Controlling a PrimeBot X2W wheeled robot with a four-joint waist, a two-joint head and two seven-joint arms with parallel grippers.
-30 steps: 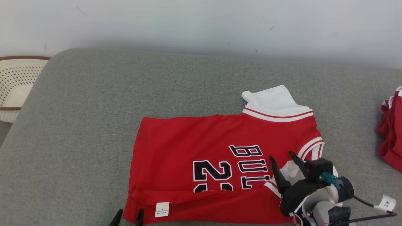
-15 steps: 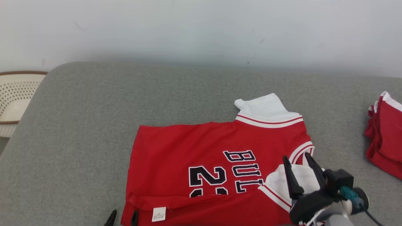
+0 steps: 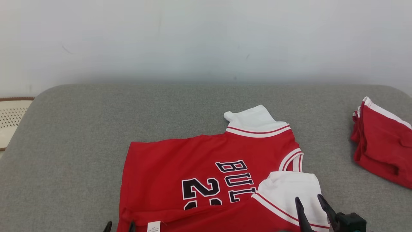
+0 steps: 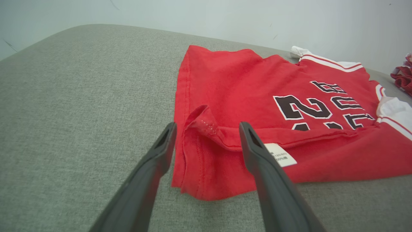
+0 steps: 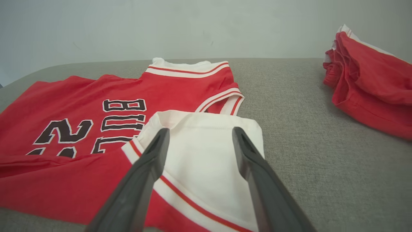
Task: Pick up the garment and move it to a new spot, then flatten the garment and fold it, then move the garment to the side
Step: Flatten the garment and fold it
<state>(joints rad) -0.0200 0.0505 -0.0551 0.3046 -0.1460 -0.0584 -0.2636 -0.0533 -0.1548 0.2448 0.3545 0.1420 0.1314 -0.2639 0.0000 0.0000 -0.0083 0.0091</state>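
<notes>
The garment (image 3: 193,167) is a red jersey with black lettering and white sleeves, lying flat on the grey cushion. Its near long edge is folded over, showing a white label (image 4: 280,154). One white sleeve (image 5: 206,154) lies folded onto the red front. My left gripper (image 3: 119,226) is open at the garment's near left corner, and its fingers straddle a raised fold of the hem (image 4: 202,124) without pinching it. My right gripper (image 5: 200,130) is open just above the folded white sleeve, holding nothing.
A pile of other red and white clothes (image 3: 383,141) lies at the right edge of the cushion (image 3: 80,129). A perforated cream basket (image 3: 9,119) stands off the left end. A pale wall runs behind.
The head camera has tilted up, shifting the whole picture down. My right gripper has drawn back toward the near edge, and the white sleeve now lies flat on the jersey. The left gripper has risen a little.
</notes>
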